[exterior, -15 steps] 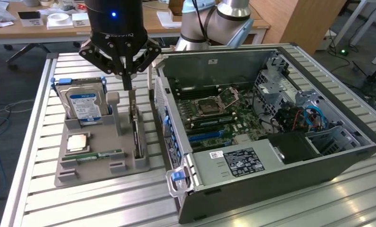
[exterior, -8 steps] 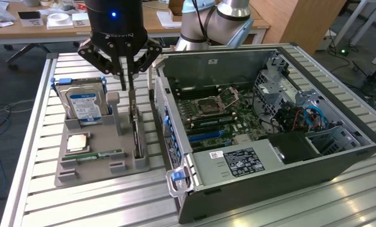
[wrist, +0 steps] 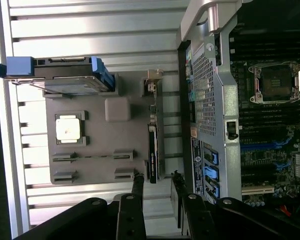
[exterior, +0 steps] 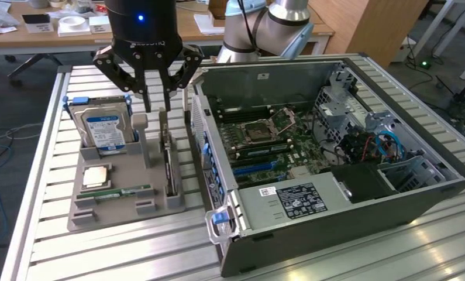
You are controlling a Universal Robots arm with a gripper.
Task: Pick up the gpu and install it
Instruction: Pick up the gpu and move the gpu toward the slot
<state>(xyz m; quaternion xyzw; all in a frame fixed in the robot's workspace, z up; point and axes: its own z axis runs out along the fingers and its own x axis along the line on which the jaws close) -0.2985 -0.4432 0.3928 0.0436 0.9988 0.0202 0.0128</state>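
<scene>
Pick step, I judged: fingers [wrist: 137, 189] apart, empty, hovered above gpu [exterior: 168, 161], upright in holder [exterior: 115, 204], at their 6 o'clock. Grasp req'd straddling thin edge squarely.

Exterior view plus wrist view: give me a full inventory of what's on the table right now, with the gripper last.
gpu: one, black with a silver bracket, standing on edge in the holder, on the side nearest the case
hard drive: one, silver with a blue label, upright at the holder's far end
processor chip: one, pale metal, flat in the holder
RAM stick: one, green, standing on edge in the holder
holder: one, grey, at the exterior view's left of the case
computer case: one, dark grey, open, at the exterior view's right
table: one, silver, slatted
robot arm: one, grey, behind the case
gripper: one, black, open, above the gpu
</scene>
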